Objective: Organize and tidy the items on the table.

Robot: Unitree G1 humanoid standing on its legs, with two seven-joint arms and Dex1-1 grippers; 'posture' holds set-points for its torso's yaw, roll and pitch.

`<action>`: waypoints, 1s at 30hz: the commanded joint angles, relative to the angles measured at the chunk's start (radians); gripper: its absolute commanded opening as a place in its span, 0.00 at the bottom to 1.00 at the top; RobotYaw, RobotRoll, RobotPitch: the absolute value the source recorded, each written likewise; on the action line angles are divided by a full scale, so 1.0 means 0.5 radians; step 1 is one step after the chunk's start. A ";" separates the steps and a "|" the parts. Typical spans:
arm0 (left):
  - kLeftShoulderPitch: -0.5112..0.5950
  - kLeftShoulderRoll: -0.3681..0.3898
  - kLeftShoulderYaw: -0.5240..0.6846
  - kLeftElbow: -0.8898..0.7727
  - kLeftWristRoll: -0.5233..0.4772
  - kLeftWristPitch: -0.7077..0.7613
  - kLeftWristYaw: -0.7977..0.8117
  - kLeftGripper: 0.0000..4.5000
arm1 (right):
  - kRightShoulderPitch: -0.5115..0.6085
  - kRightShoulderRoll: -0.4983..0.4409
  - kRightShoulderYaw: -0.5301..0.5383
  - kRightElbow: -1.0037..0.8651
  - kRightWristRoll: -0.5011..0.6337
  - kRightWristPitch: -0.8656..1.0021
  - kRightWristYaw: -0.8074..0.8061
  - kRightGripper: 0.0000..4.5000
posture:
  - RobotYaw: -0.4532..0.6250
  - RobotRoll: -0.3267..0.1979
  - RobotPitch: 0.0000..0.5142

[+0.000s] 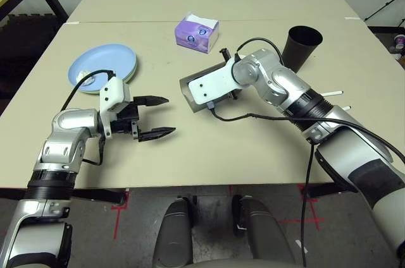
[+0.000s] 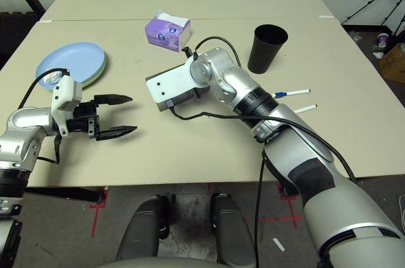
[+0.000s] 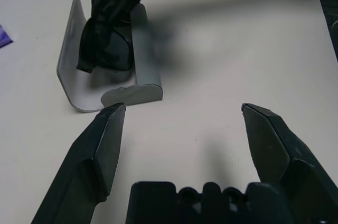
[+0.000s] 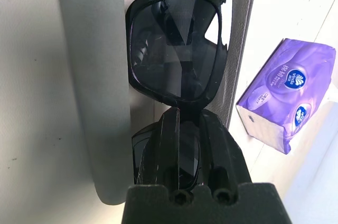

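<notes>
We judge the sunglasses (image 4: 179, 44), pinched at the bridge by our clenched right fingers (image 4: 182, 145), light, rigid and scratch-prone; left fingers (image 3: 269, 145) stand spread, empty.

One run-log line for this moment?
right gripper: shut on black sunglasses | over open grey oblong glasses case | left gripper: open, empty

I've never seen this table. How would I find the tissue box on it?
Start at the big beige table and look at its far side, between the blue plate on the left and the black cup on the right. The tissue box sits there. It is the only purple thing, with white tissue poking out on top.
</notes>
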 commanded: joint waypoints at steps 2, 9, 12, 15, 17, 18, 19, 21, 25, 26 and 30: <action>0.044 0.019 0.029 -0.057 -0.024 0.020 0.009 1.00 | -0.004 0.025 0.011 0.005 0.000 -0.012 0.004 0.09 | 0.47 0.62 0.33; 0.073 0.029 0.035 -0.079 -0.030 0.032 0.023 1.00 | 0.000 0.039 0.013 0.000 0.007 -0.033 0.020 0.09 | 0.48 0.62 0.33; 0.083 0.034 0.040 -0.082 -0.030 0.035 0.023 1.00 | 0.003 0.033 0.025 -0.004 0.010 -0.047 0.059 0.09 | 0.48 0.62 0.33; 0.083 0.038 0.044 -0.079 -0.026 0.039 0.021 1.00 | -0.003 0.024 0.026 -0.010 0.006 -0.038 0.096 0.25 | 0.48 0.62 0.33; 0.080 0.039 0.045 -0.075 -0.025 0.040 0.019 1.00 | -0.017 0.019 0.021 -0.017 0.007 -0.041 0.114 0.40 | 0.48 0.62 0.33; 0.076 0.039 0.044 -0.069 -0.023 0.038 0.018 1.00 | -0.031 0.015 0.017 -0.022 0.006 -0.049 0.121 0.46 | 0.47 0.62 0.32; 0.068 0.038 0.042 -0.061 -0.021 0.037 0.018 1.00 | -0.046 0.008 0.010 -0.039 0.011 -0.051 0.140 0.56 | 0.47 0.62 0.32; 0.057 0.038 0.038 -0.046 -0.017 0.033 0.015 1.00 | -0.079 0.004 -0.014 -0.068 0.027 -0.048 0.162 0.72 | 0.46 0.62 0.32; 0.033 0.035 0.034 -0.015 -0.009 0.021 0.009 1.00 | -0.177 0.021 -0.082 -0.066 0.080 0.005 0.177 1.00 | 0.46 0.62 0.31; 0.029 0.035 0.033 -0.010 -0.007 0.019 0.008 1.00 | -0.190 0.023 -0.092 -0.066 0.091 0.016 0.183 1.00 | 0.46 0.62 0.31; 0.008 0.035 0.032 0.005 -0.001 0.014 0.006 1.00 | -0.247 0.011 -0.261 -0.225 0.232 0.266 0.322 1.00 | 0.46 0.62 0.30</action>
